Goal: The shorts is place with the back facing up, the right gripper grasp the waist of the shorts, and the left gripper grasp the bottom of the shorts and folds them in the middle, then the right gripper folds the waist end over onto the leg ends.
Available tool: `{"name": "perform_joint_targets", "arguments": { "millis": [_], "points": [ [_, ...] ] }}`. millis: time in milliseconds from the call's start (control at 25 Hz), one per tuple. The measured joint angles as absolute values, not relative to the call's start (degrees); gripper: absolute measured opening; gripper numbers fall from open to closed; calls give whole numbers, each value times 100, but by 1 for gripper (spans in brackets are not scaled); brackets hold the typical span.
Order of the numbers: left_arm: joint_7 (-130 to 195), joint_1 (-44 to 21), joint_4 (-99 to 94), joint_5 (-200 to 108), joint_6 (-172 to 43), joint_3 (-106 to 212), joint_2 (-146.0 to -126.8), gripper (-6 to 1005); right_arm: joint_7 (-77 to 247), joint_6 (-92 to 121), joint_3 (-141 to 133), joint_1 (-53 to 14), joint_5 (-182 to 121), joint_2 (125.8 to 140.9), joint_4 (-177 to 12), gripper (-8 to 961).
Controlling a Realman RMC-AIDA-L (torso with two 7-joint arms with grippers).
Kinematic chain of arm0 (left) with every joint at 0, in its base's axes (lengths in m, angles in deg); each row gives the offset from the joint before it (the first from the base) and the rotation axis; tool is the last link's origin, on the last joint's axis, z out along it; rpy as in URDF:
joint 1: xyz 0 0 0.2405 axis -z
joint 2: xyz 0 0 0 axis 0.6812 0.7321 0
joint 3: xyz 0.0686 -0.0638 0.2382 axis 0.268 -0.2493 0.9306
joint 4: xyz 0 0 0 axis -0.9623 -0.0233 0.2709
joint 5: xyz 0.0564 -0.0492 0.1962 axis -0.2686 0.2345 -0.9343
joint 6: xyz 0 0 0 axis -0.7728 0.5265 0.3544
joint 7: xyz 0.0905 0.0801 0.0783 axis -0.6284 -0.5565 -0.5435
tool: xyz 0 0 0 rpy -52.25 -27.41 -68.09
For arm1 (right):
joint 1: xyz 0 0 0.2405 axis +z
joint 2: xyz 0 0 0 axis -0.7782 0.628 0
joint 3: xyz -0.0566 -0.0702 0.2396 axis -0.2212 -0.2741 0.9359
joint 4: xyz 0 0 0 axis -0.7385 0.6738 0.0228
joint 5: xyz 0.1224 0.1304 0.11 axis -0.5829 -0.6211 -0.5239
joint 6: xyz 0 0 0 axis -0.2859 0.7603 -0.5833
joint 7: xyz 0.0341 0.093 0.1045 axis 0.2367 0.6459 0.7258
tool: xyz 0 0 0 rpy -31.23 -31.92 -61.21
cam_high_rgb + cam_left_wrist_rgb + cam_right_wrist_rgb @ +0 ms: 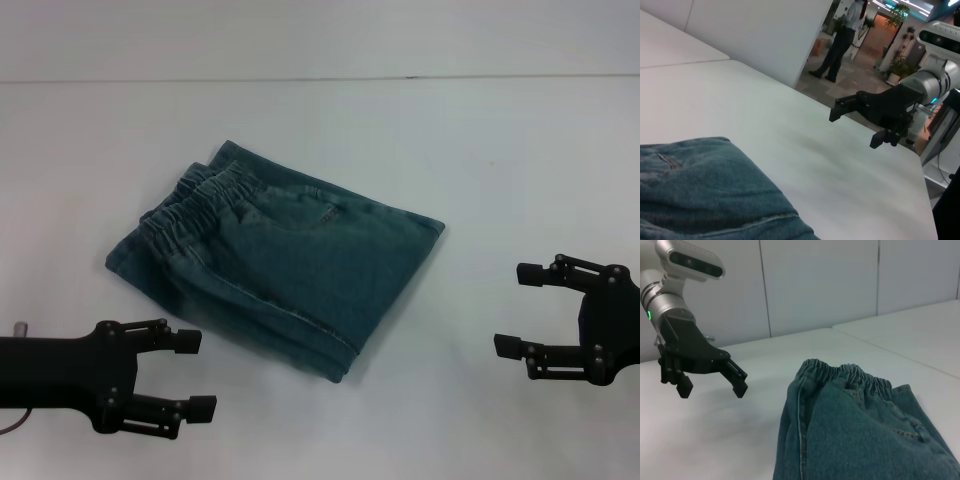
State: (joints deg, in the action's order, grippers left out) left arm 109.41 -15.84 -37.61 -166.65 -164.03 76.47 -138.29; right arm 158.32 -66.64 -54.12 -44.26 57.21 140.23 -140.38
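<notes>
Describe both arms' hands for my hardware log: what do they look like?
Both are black two-fingered claws with blocky fingertips. The left hand sits on a silver-grey cylindrical wrist with a small green light; a thin cable shows beside its arm in the head view. The right hand has linked black fingers with small silver screws on a black wrist.

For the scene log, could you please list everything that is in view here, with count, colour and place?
shorts: one, blue faded denim, folded, middle of the table, elastic waist toward the robot's left
table: one, white, under the shorts
person: one, light shirt and dark trousers, standing in the background of the left wrist view
left end effector: one, black, open, above the table, near left of the shorts
right end effector: one, black, open, above the table, right of the shorts
</notes>
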Motion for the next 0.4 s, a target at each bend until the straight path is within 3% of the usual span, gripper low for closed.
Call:
{"name": "perform_joint_targets", "arguments": {
  "millis": [400],
  "points": [
    [10929, -1590, -3808, -16779, -16365, 7641, -13848, 946, 15816, -6666, -5411, -4419, 5719, 14041, -14007, 916]
  ]
}}
